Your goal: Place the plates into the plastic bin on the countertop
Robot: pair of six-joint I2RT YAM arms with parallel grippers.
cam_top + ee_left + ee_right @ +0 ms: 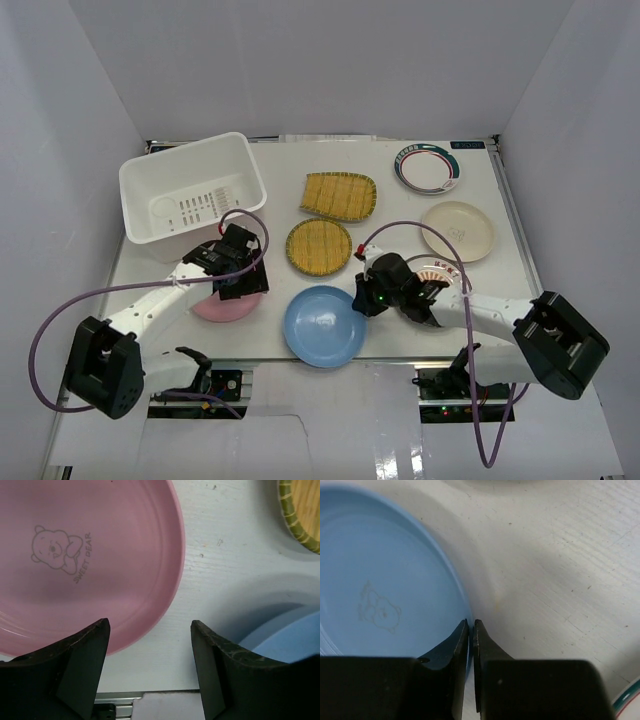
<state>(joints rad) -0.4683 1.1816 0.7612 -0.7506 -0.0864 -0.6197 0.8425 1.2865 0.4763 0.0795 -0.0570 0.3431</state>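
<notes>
Light blue plate [380, 580] sits left of our right end effector [471, 625], clenched on its rim. Left end effector [150, 627] released above pink plate [90, 555]. 0 plates in plastic bin [200, 205]. Shallow pinch: we risk slip on lift.

A metal rail [117, 705] is showing just beneath the left fingers [80, 665], between their tips. Grey walls [300, 60] are rising well beyond them on three sides, and a small blue label [467, 144], perhaps a sticker, is lying far off to their right.

Glossy pink plate [100, 580], smooth light blue plate [380, 570], scuffed countertop [560, 580]
</notes>
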